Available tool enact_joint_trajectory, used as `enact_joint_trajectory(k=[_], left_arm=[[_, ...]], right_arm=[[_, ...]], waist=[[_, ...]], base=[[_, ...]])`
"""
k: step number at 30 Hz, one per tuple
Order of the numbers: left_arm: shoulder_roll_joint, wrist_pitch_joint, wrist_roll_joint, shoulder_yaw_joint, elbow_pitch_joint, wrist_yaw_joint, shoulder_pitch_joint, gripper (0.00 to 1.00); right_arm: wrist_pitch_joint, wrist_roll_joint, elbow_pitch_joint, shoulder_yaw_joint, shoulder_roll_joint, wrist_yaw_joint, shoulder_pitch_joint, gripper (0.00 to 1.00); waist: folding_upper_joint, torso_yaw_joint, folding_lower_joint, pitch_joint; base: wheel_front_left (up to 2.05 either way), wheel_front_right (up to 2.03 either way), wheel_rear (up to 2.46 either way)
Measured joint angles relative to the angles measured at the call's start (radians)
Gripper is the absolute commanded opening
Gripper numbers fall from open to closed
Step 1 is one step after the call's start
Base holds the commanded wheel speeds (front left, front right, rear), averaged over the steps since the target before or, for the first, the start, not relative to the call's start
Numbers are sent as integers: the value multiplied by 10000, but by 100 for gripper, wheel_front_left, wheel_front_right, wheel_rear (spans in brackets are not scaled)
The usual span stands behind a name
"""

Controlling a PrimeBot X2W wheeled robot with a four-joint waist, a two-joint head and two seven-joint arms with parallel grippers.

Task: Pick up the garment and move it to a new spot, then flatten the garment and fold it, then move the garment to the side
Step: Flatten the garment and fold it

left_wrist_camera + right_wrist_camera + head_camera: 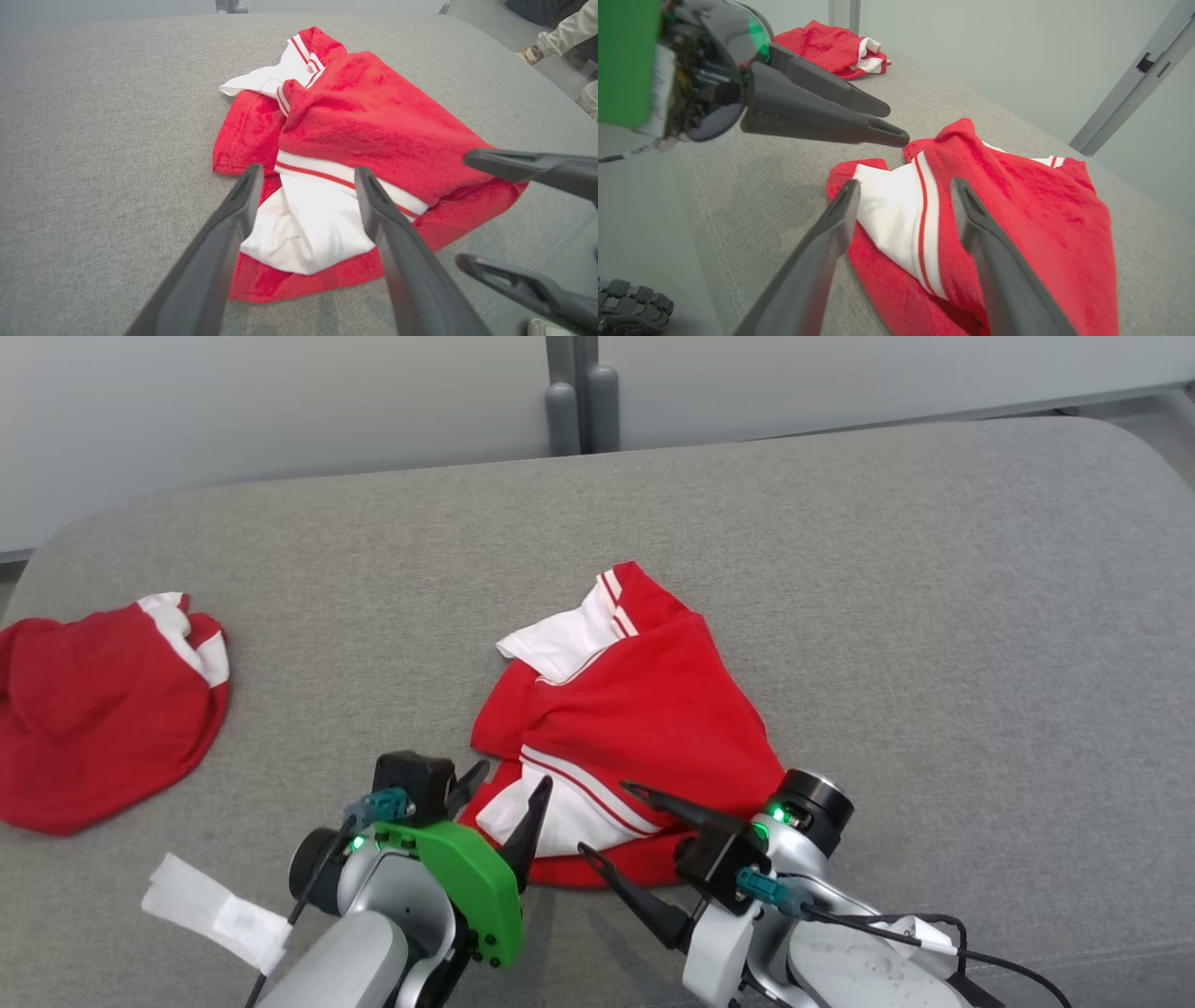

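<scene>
The garment (635,709), red with white panels and thin red-and-white stripes, lies crumpled on the grey fabric-covered table (934,616), around the middle from side to side and on the robot's side of it. A white collar-like piece sticks out at its far edge. A white panel is turned up at its near left corner, and the near hem is a rumpled red fold.

The left tool (512,782) hangs over that near left corner. Its fingers (233,224) are spread wide on either side of the white panel and hold nothing. The right tool (605,818) is just beside the near right corner, also wide open and empty (its tips point inward toward the left tool).

Bare table runs well out to the right of the garment and behind it, up to the far rim. To the left, a clear strip separates it from a second red garment (103,709), which is bunched against the table's left rim. A white tag (215,910) hangs off the left arm.
</scene>
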Motion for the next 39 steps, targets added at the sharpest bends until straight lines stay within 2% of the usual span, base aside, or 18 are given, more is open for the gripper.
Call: enact_joint_trajectory(k=[4, 13, 23, 30, 37, 38, 39], left_arm=[[33, -222, -21, 234, -6, 6, 851, 100], [88, -800, -92, 650, -330, 36, 2069, 100], [249, -1235, 487, 725, -780, 40, 2444, 100], [263, -1593, 635, 903, -1206, 79, 2463, 100], [251, -1948, 709, 1126, -1442, 79, 2543, 100], [251, -2017, 719, 1154, -1463, 79, 2547, 100], [245, -2021, 732, 1177, -1469, 79, 2547, 100]], right_arm=[[414, 330, 602, 646, -65, 2, -296, 100], [1277, 886, 1768, 1060, -748, 2, -1079, 100], [1962, 1712, 2449, 1756, -1083, 21, -1557, 100], [2483, 1868, 2947, 1860, -1837, 61, -2153, 100], [3043, 2399, 3241, 2727, -1841, 61, -2337, 100], [3085, 2487, 3267, 2794, -1839, 61, -2338, 91], [3097, 2556, 3292, 2838, -1839, 61, -2349, 69]], waist=[[0, 551, 0, -216], [0, 1859, 0, -565], [0, 3330, 0, -691], [0, 4323, 0, -528], [0, 5021, 0, -159], [0, 5081, 0, -96], [0, 5140, 0, -44]], base=[[0, 0, 0], [0, 0, 0], [0, 0, 0], [0, 0, 0], [0, 0, 0], [0, 0, 0], [0, 0, 0]])
